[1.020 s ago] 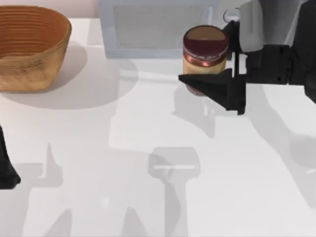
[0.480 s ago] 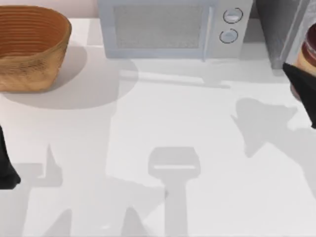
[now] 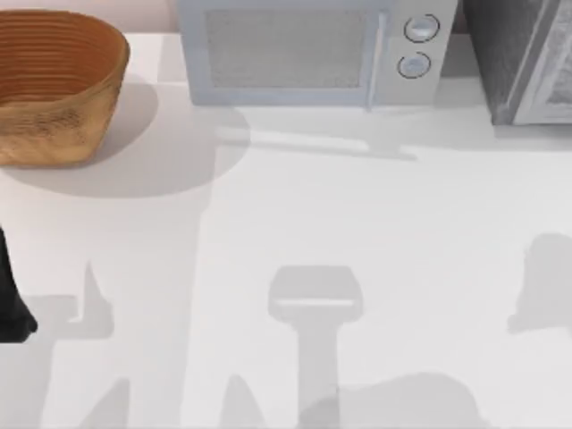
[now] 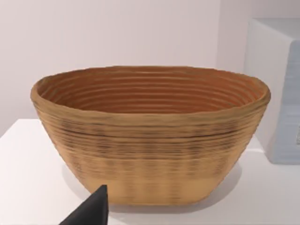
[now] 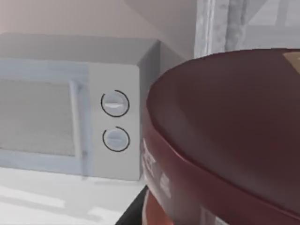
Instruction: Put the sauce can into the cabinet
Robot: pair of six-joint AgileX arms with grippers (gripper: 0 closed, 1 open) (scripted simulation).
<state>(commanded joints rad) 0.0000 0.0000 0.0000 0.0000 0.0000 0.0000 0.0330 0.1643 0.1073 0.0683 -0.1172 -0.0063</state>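
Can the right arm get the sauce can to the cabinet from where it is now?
Probably yes: the sauce can sits close against the right wrist camera, the cabinet rises just behind it beside the microwave, with nothing between.

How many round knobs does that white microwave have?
2. Both sit on the microwave front panel at its right end, the upper knob directly above the lower knob. They also appear in the right wrist view. No others visible.
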